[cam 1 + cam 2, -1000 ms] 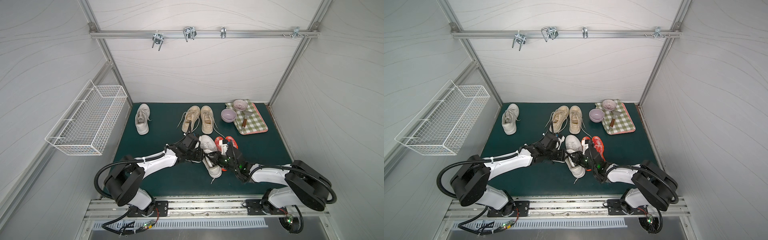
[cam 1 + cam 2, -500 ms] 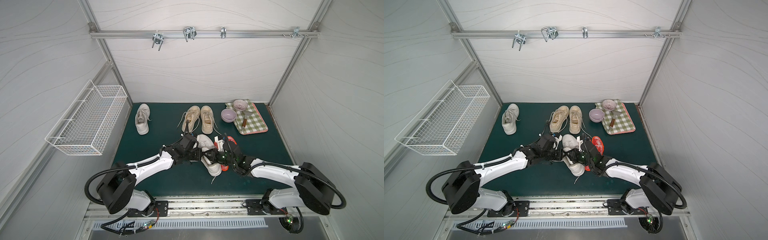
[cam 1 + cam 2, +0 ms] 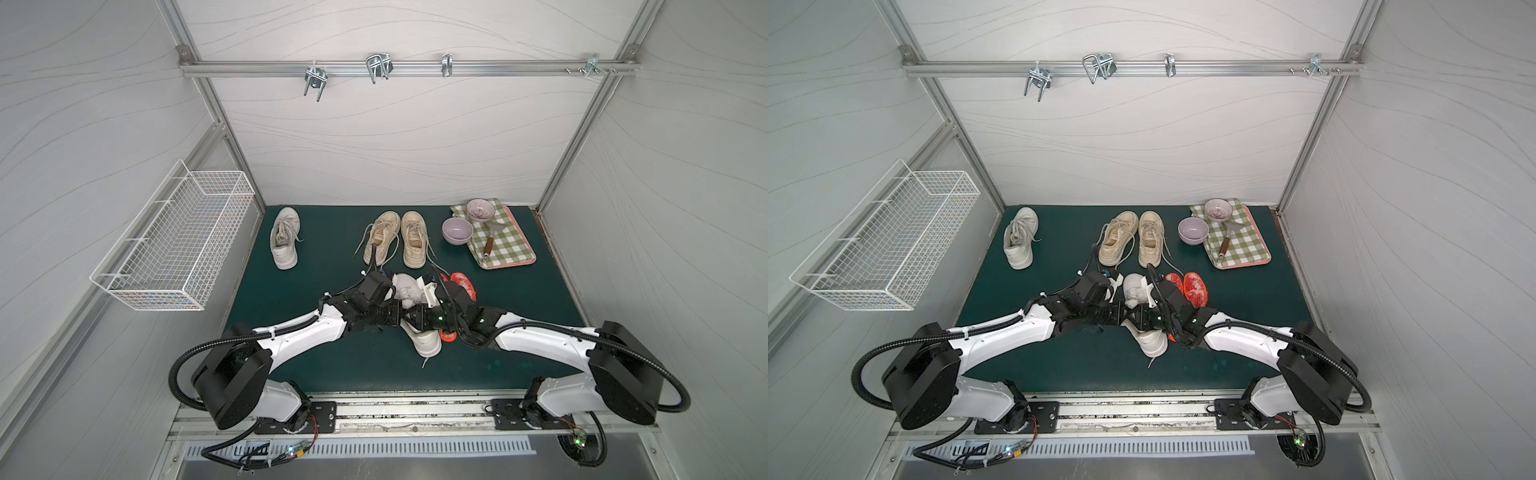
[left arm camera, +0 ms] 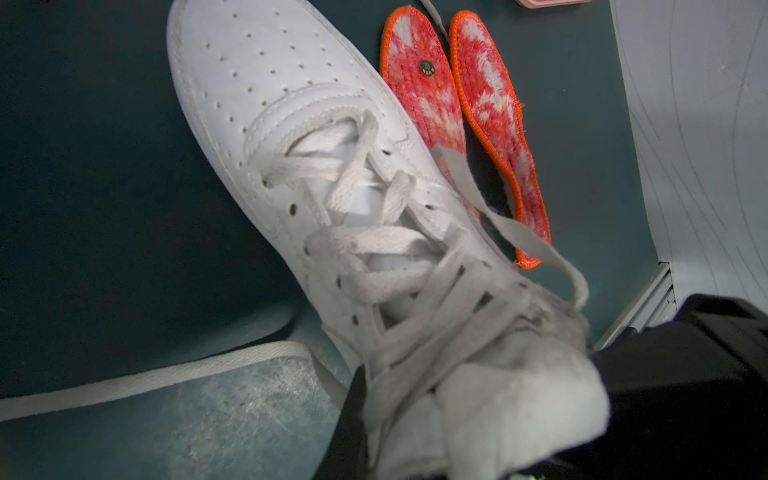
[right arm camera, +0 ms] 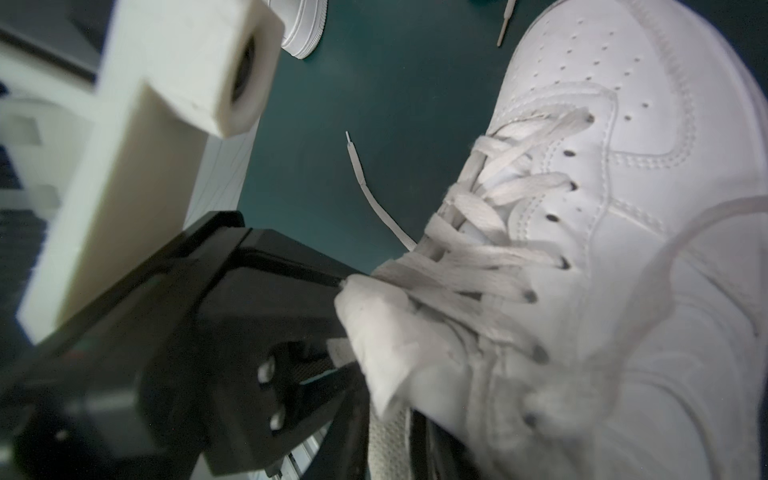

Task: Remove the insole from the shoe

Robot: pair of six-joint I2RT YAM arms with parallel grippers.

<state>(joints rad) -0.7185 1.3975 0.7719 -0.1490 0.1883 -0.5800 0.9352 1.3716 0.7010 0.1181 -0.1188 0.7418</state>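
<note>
Ok, shoe (image 3: 428, 343) sits mid-table toward the front edge of the dark green table (image 3: 311, 299), white walls (image 3: 395, 145) around. My left gripper (image 3: 400, 319) clamps its tongue; right gripper (image 3: 411, 322): can't tell its state. Two orange insoles (image 4: 424, 95) lie just beside it.

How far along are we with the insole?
Done: two red insoles lie on the mat beside the shoe. In hand: the left gripper pinches the tongue; the right gripper is at the shoe's opening, grip unclear. Left: no insole shows leaving this shoe; its inside is hidden.
</note>
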